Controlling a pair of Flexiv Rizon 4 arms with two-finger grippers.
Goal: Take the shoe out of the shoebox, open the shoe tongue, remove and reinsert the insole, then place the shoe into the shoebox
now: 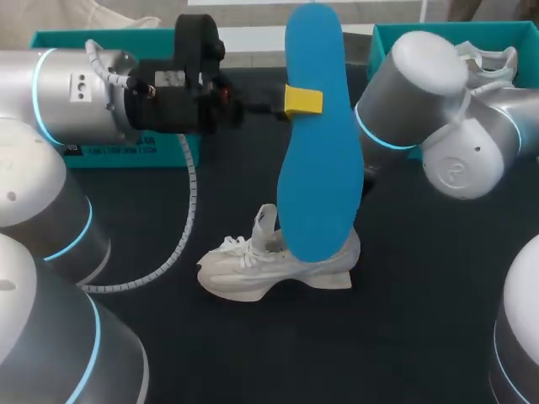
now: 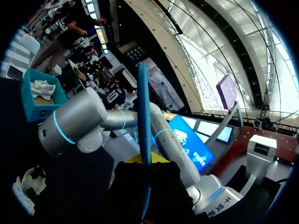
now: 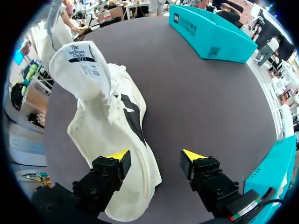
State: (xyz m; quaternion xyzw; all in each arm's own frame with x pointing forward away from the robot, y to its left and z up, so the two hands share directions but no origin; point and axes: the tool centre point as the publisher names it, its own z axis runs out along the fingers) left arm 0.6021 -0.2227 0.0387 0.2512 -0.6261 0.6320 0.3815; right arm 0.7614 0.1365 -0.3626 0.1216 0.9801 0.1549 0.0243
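Insole (image 1: 316,168), blue, out of shoe, held upright above table, clamped between fingers of left gripper (image 1: 301,101), one yellow tip on its face. Left wrist view: insole edge-on, rising from that gripper. White shoe (image 1: 269,265) stands on dark table (image 1: 404,320), tongue raised. In head view insole's lower end overlaps it.

Right gripper (image 3: 156,158) at shoe's heel, jaws apart: one finger over heel, contact unclear, other over bare table.

Teal shoebox (image 1: 109,38) behind left arm. Second teal box (image 1: 396,38) at far right holds another white shoe (image 1: 488,63).
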